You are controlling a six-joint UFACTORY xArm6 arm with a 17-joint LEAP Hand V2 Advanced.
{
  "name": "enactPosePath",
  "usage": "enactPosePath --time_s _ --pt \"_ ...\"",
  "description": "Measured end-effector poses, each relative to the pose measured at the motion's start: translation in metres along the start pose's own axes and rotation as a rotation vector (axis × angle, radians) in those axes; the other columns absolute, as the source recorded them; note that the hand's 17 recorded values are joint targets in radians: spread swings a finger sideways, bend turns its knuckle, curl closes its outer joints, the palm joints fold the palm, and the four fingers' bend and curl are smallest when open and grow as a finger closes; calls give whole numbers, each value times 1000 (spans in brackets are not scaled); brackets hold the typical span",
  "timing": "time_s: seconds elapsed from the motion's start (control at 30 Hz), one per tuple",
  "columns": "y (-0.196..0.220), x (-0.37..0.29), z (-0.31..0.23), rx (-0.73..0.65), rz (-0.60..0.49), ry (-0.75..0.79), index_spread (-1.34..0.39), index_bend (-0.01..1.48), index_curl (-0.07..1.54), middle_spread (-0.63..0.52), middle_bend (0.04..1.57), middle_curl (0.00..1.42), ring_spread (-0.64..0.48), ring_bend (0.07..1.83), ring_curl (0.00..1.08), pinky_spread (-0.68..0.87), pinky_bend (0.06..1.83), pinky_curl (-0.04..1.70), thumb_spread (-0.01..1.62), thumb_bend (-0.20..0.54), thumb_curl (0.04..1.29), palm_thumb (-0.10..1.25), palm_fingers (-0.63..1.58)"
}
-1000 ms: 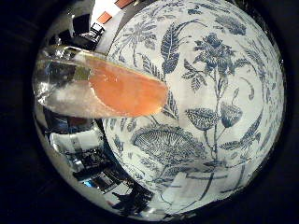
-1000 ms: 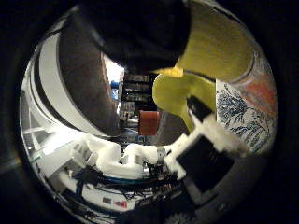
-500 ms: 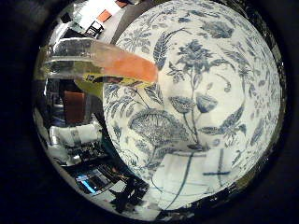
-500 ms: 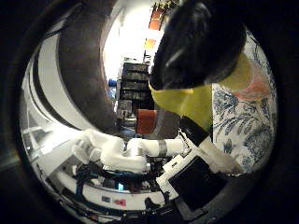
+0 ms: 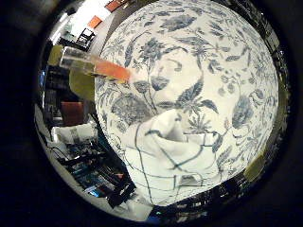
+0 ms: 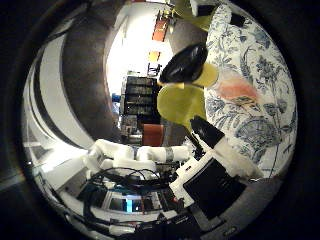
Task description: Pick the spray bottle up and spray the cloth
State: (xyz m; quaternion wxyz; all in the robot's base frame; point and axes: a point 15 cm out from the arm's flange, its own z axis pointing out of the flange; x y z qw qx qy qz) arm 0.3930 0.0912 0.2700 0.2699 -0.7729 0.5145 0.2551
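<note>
A clear spray bottle [image 5: 99, 68] with orange liquid, a yellow collar and a black spray head [image 6: 182, 62] is on the blue-flowered tablecloth [image 5: 213, 71], near the table's edge. It appears to stand upright. A white cloth [image 5: 170, 161] with dark grid lines lies crumpled on the same tablecloth, a short way from the bottle. My right hand [image 6: 220, 145] shows one straight white finger with a black tip, apart from the bottle and touching nothing. Both bottle and cloth are some distance from the palm.
A yellow chair [image 6: 180, 102] stands just beyond the table's edge behind the bottle. The white arm [image 6: 130, 155] reaches back towards dark shelving [image 6: 140, 95] and an orange-brown box [image 6: 152, 134]. Equipment clutters the floor beside the table [image 5: 90, 165].
The palm has drawn away from the bottle, which looked large and close before and now looks small. The checked cloth now fills more of the little finger side view.
</note>
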Motion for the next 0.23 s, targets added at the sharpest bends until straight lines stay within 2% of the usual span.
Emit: enactPosePath --time_s 0.23 --pt "2 2 -12 20 6 10 -280 174 324 13 353 385 105 452 284 375 513 388 994 -24 492 794 236"
